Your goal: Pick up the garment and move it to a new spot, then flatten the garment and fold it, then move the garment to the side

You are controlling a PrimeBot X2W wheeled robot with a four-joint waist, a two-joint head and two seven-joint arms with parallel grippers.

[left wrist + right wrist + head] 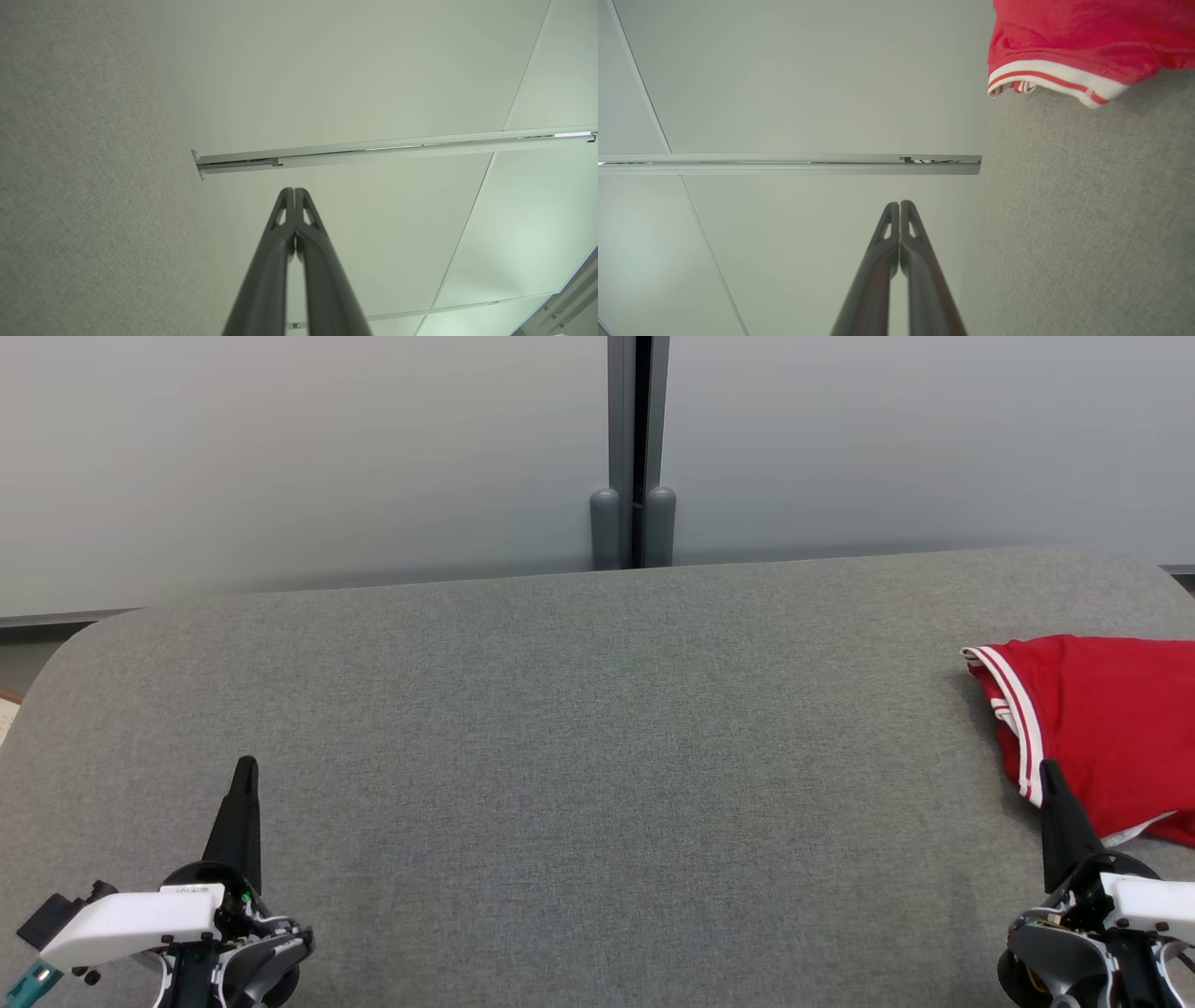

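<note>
Two grippers hovered closed and empty: left gripper (245, 773), right gripper (1048, 775).
Red garment (1106, 728) with white-striped trim lay on grey upholstery (597, 737), cut off at the right edge.

A grey fabric-covered surface (597, 728) with rounded far corners spans the head view. Behind it stand pale wall panels (280, 457), which meet at a dark grey vertical rail (638, 420). Two rounded grey caps (605, 527) flank the rail's base, at the surface's far edge.
</note>
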